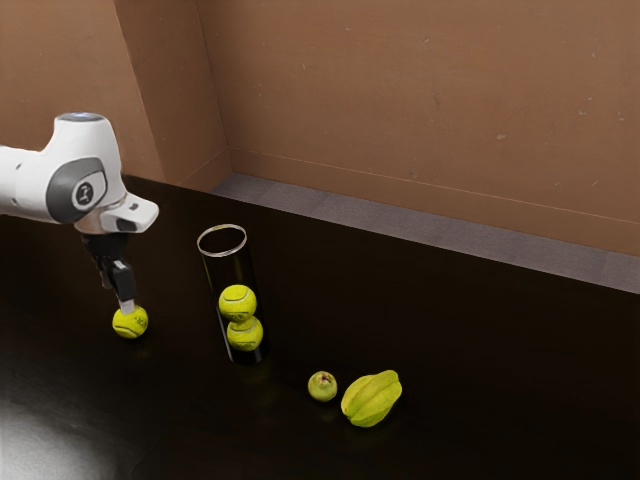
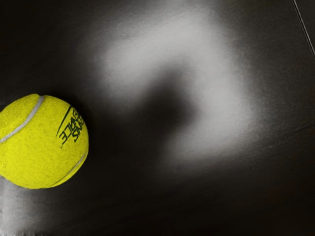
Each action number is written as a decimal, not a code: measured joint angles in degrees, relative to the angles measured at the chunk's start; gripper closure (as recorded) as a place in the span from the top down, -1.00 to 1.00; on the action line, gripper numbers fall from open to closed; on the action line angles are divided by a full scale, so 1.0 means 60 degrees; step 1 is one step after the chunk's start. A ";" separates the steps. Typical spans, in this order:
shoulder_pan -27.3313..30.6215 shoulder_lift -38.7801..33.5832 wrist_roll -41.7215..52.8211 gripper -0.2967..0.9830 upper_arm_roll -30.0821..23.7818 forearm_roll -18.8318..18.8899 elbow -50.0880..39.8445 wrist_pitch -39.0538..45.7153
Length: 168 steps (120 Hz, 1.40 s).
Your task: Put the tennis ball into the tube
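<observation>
**Loose tennis ball on table at gripper, beside tube holding two balls**

Task's tennis ball (image 1: 130,323) on the dark table (image 1: 490,380), outside the tube (image 1: 222,254), toward the exterior view's left. Gripper (image 1: 127,307) right at the ball's upper side, pointing down. Jaws: cannot tell whether apart, together or clamped on the ball.

Edges and room: tube standing upright, round pale rim facing up, mouth well above the loose ball. Upper ball (image 1: 238,302) resting on lower ball (image 1: 246,334) inside, with room from the upper ball up to the rim. Gap of tabletop between loose ball and tube. Small green fruit (image 1: 322,387) near the tube's base, toward the exterior view's right; star fruit (image 1: 371,399) just beside it, farther right. Long stretch of tabletop from the fruits back to the table's far edge, with grey floor (image 1: 420,203) and brown wall (image 1: 420,100) beyond.

Hidden or hard to make out: ball cut off by the picture border in the wrist view, with a pale seam and dark lettering in sight. Lettering only partly readable. Soft dark shadow in a pale glare patch on the tabletop. Near side of the table cut off in the exterior view. Clear tube wall faint against the black surface; lower ball partly behind the upper one.
</observation>
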 joint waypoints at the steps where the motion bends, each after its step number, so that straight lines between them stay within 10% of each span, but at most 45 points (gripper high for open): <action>1: 0.0043 0.0024 -0.0008 0.54 -0.0002 -0.0003 -0.0020 0.0071; 108: 0.1301 0.2966 -0.0344 0.53 -0.0056 -0.1851 0.0446 0.3314; 168: 0.1314 0.2884 -0.0612 -0.17 -0.0179 -0.2109 0.0415 0.3457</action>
